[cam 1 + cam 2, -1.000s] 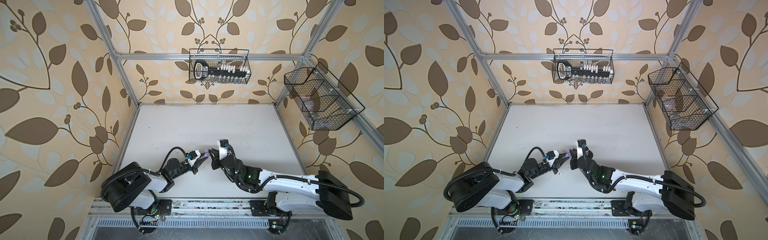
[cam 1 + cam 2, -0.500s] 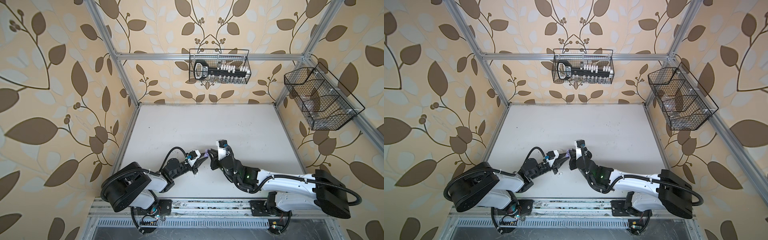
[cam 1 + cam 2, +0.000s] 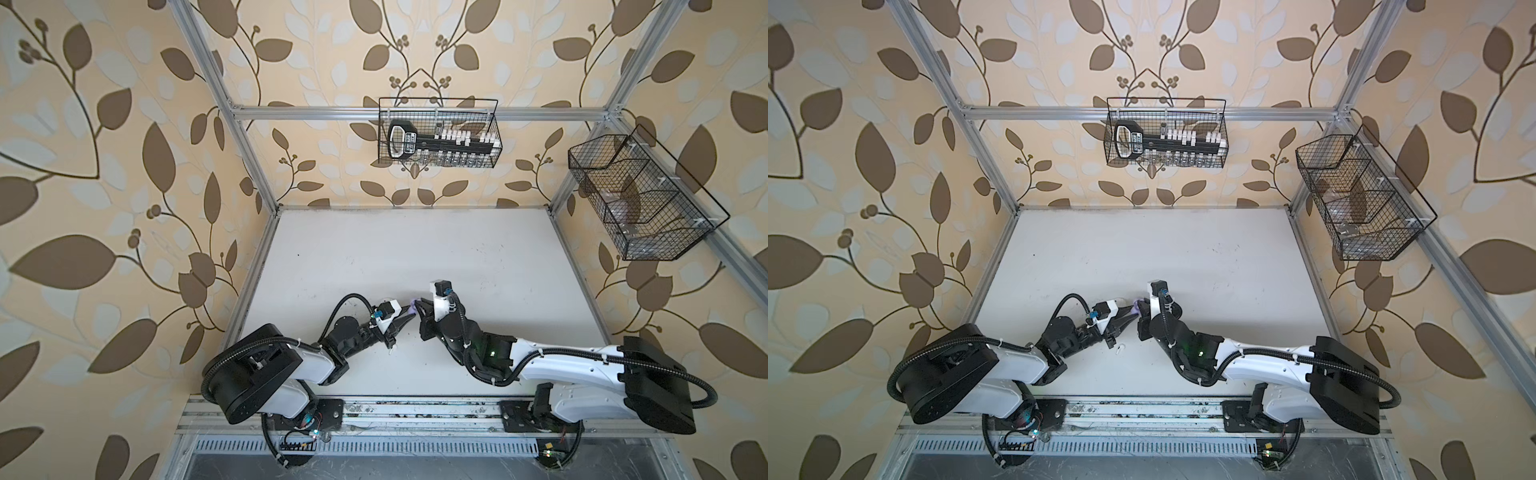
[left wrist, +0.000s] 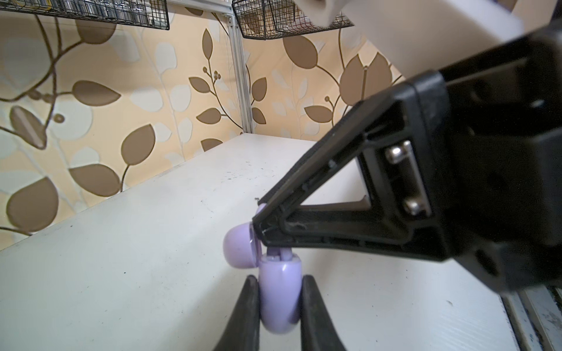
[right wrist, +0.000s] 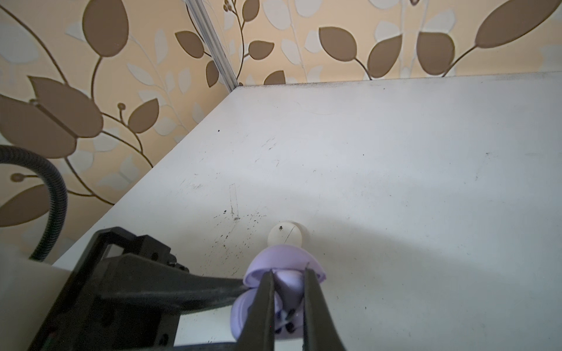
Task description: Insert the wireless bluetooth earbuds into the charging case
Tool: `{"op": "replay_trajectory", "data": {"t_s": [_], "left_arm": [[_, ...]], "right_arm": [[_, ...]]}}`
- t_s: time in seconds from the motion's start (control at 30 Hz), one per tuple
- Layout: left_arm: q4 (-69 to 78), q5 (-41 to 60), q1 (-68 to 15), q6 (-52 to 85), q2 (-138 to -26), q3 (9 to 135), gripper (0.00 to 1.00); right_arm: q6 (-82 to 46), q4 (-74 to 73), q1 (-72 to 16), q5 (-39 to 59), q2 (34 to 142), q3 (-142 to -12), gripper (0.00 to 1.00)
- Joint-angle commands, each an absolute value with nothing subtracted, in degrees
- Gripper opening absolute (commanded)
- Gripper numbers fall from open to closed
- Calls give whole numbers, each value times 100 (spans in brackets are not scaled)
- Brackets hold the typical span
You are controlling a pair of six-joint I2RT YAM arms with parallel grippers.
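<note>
The lavender charging case (image 4: 281, 299) hangs just above the table, lid (image 4: 240, 247) swung open, with my left gripper (image 4: 279, 279) shut on its body. My right gripper (image 5: 288, 273) reaches in from the opposite side and is shut on a lavender earbud (image 5: 289, 287) at the case's open mouth, under the lid (image 5: 284, 258). Another stem (image 4: 275, 252) pokes out of the case beside it. In both top views the two grippers meet at the case (image 3: 412, 308) (image 3: 1135, 307) near the table's front middle. A white earbud (image 3: 390, 351) (image 3: 1120, 348) lies loose below my left gripper.
A round white case (image 5: 285, 237) sits shut on the table just beyond the lavender one. Two wire baskets hang on the walls, one at the back (image 3: 438, 133) and one at the right (image 3: 640, 199). The white tabletop (image 3: 415, 249) stretches behind the arms.
My right gripper has edged slightly left, closer in over the open case. The left arm and the case have stayed still.
</note>
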State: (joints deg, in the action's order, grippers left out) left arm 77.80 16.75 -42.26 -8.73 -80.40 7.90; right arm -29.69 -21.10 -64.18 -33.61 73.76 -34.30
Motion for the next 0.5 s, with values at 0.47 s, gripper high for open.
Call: {"op": "replay_trajectory", "data": {"t_s": [0.47], "left_arm": [[8153,1674,-4157,-826,-8051,983,0]], "right_arm": [[-2969,-2495,-6627,-2577,7387,-3239,15]]}}
